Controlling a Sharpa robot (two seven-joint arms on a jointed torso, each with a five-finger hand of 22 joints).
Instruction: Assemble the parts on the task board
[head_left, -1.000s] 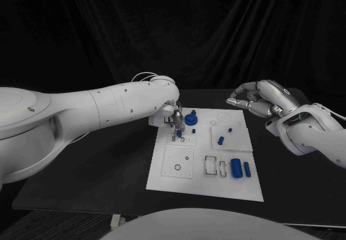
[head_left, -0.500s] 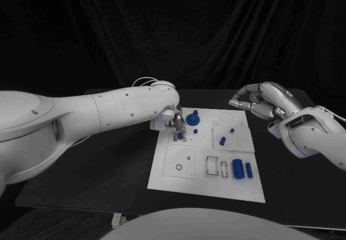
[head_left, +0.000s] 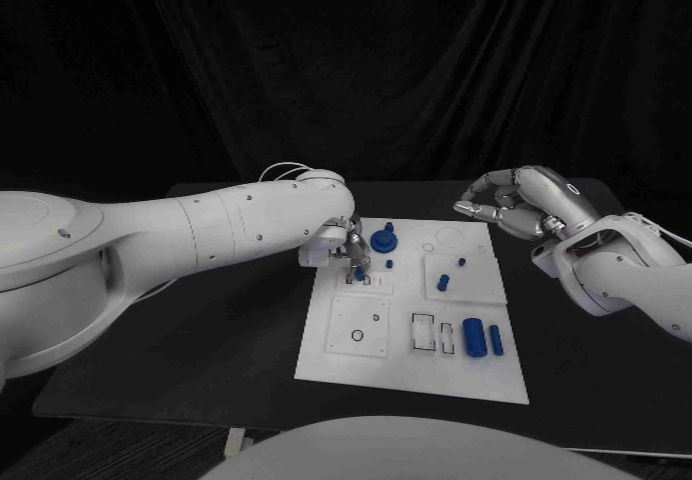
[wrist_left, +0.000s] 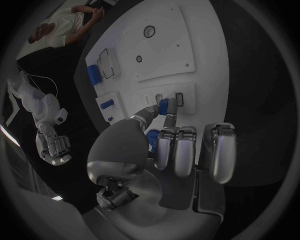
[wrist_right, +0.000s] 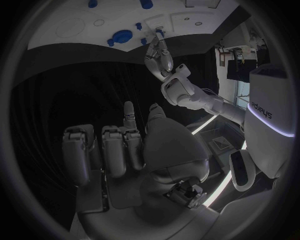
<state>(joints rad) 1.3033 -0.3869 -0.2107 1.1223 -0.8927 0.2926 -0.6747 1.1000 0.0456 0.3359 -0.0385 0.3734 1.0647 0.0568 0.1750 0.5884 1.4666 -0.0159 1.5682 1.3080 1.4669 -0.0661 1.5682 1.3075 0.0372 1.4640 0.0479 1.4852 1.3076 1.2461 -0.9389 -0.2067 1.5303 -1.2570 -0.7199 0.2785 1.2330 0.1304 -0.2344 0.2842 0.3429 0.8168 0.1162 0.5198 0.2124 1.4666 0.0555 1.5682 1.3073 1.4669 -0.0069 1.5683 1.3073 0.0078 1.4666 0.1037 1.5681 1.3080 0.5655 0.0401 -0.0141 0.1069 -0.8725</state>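
Head view has the left hand (head_left: 346, 245) pinching a small blue part (head_left: 358, 270) over the task board (head_left: 411, 375) near 11 o'clock, likely seating it next; right hand (head_left: 513, 203) curled, empty.

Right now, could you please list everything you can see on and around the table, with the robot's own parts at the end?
Table: one, black, carrying the board.
Task board: one, white plate, middle of the table.
Round blue part: one, at the board's far end.
Small blue parts: two, on the far right plate.
Blue cylinders: two, side by side near the board's right edge.
Small blue piece: one, pinched in the left hand's fingertips over the board.
Left hand: silver, at the board's far left.
Right hand: silver, fingers curled, off the board's far right corner, holding nothing.
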